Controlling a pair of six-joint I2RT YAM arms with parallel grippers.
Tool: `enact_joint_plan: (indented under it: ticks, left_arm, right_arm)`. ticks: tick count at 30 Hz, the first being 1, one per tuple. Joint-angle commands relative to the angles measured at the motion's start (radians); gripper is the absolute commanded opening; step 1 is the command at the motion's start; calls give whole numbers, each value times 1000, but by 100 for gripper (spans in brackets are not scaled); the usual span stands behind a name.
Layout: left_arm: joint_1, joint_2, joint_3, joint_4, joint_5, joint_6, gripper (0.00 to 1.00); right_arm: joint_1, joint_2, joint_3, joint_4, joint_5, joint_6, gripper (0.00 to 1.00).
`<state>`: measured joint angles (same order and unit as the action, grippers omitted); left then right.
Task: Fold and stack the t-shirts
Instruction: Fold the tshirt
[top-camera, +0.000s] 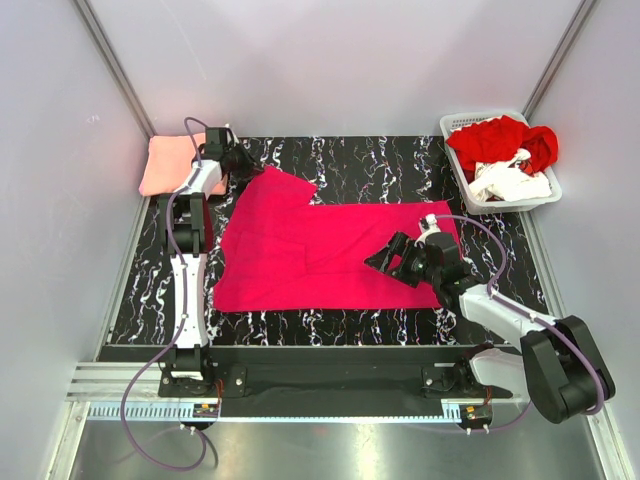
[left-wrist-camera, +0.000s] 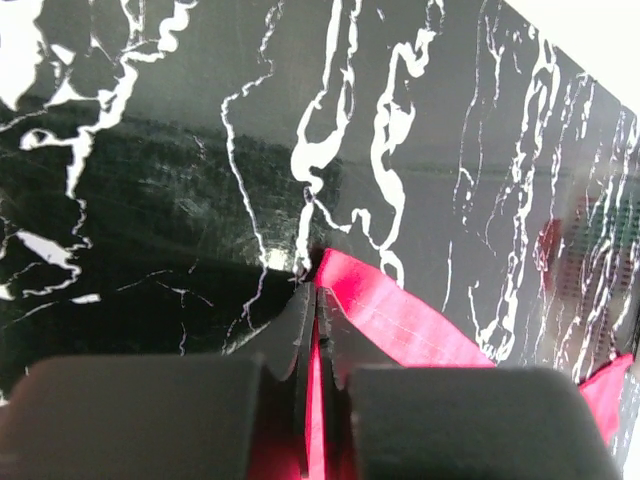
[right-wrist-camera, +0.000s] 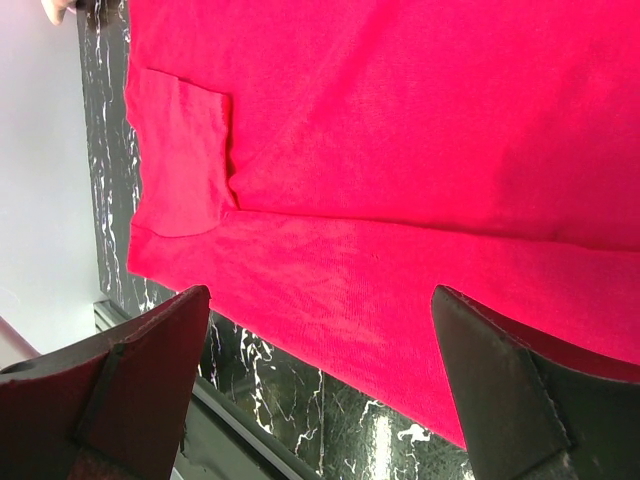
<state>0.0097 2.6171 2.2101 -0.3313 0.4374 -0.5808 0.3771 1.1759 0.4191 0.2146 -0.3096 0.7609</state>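
Observation:
A vivid magenta t-shirt (top-camera: 320, 250) lies spread flat on the black marbled table (top-camera: 400, 165). My left gripper (top-camera: 236, 160) is at the shirt's far left corner. In the left wrist view its jaws (left-wrist-camera: 312, 292) are shut on a thin fold of that magenta cloth (left-wrist-camera: 400, 320). My right gripper (top-camera: 388, 258) hovers open over the shirt's near right part. In the right wrist view its wide-apart fingers (right-wrist-camera: 320, 300) straddle the hem of the magenta shirt (right-wrist-camera: 400, 150) with nothing between them. A folded salmon-pink t-shirt (top-camera: 168, 165) lies at the far left corner.
A white slatted basket (top-camera: 548, 195) stands at the far right and holds a red t-shirt (top-camera: 500, 140) and a white t-shirt (top-camera: 512, 183). Grey walls close in the table on three sides. A metal rail (top-camera: 300, 385) runs along the near edge.

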Motion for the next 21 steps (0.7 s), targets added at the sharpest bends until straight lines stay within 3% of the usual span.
enact_joint_plan:
  ticks: [1, 21]
  left_arm:
    - [-28, 4, 34, -38, -16, 33, 0]
    - [-39, -221, -41, -5, -14, 101, 0]
  right_arm:
    - [-12, 8, 27, 48, -28, 5, 100]
    - [-35, 30, 27, 63, -57, 15, 100]
